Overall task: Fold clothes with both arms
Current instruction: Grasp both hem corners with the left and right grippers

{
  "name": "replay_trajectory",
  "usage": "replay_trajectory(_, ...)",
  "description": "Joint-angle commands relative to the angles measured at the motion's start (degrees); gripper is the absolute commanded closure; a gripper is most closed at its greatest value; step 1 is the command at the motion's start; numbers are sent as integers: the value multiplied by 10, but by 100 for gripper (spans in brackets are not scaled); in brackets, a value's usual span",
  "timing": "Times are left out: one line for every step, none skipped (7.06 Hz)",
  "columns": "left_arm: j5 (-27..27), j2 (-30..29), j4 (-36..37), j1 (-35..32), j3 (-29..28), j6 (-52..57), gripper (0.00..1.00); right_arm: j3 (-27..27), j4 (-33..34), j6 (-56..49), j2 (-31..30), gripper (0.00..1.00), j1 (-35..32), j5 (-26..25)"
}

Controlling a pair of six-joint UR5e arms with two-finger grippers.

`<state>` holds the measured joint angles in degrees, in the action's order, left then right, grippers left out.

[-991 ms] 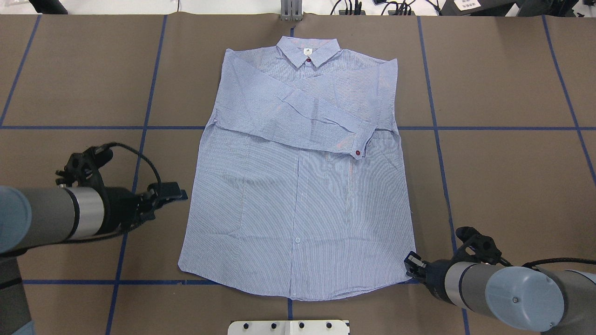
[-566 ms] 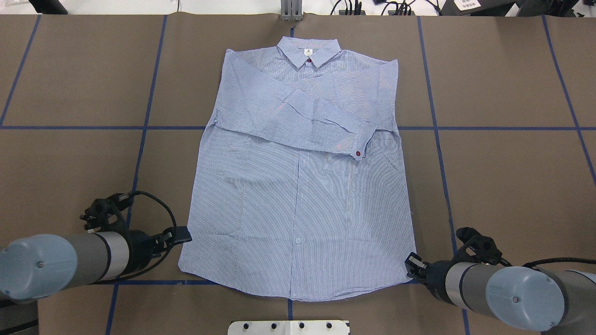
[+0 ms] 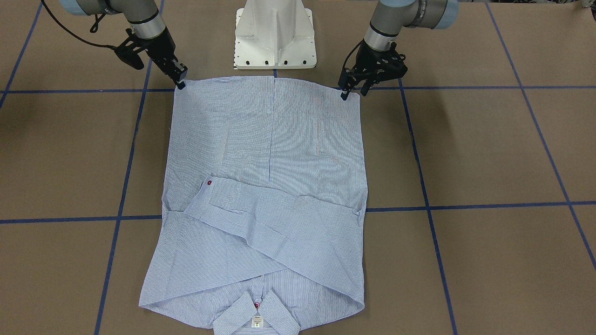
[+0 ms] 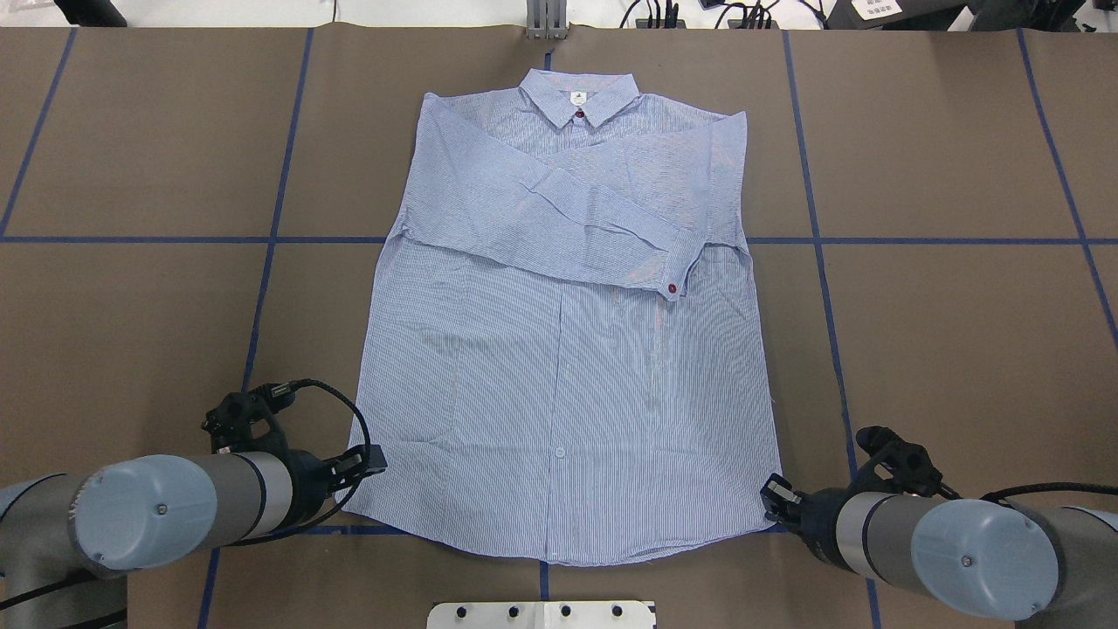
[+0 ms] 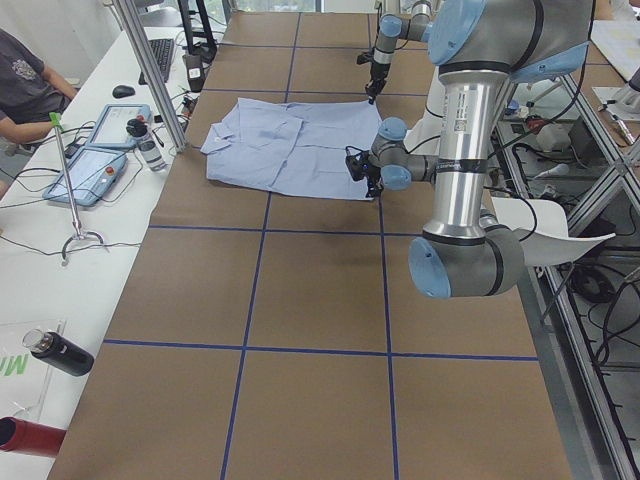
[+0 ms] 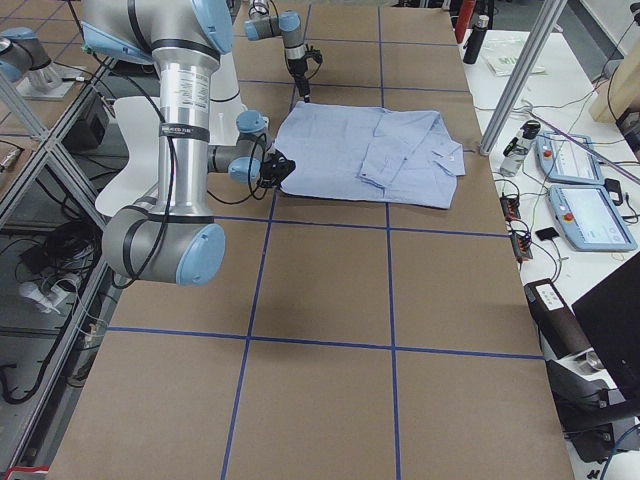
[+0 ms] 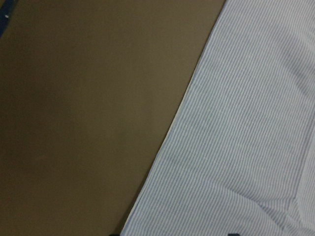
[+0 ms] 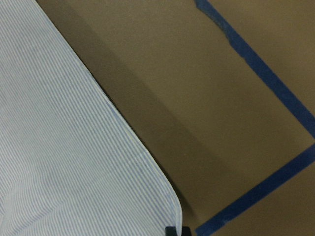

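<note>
The light-blue striped shirt [image 4: 559, 349] lies flat, front up, on the brown table, collar at the far end and both sleeves folded across the chest [image 3: 270, 223]. My left gripper [image 4: 371, 461] [image 3: 353, 93] is open, low at the shirt's near-left hem corner, with its fingertips either side of the hem edge [image 7: 162, 147]. My right gripper [image 4: 770, 494] [image 3: 180, 80] sits at the near-right hem corner, shut on that corner [image 8: 170, 216]. In the side views the shirt [image 5: 290, 150] [image 6: 370, 155] lies flat between the two arms.
The white pedestal base [image 3: 274, 37] stands just behind the hem. Blue tape lines [image 4: 262, 262] grid the brown table. A seated person [image 5: 25, 85], tablets [image 5: 100, 160] and bottles [image 5: 55, 352] line the far side table, past the collar.
My left arm has swung toward the robot's side along the shirt's left edge, down to the hem corner. The right arm and the shirt have not moved.
</note>
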<state>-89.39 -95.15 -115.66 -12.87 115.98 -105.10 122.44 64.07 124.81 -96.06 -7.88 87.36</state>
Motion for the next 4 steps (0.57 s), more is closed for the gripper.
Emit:
replay_trajectory(-1,1,2,1,-8,0,24,-1,1,0,0,100,0,0)
replay_trajectory(-2,1,2,3,-8,-1,25,0,1,0,0,100,0,0)
replay_trajectory(-2,1,2,6,-16,-1,25,0,1,0,-1,100,0,0)
replay_trajectory(-3,0,3,8,-19,-1,25,0,1,0,-3,100,1,0)
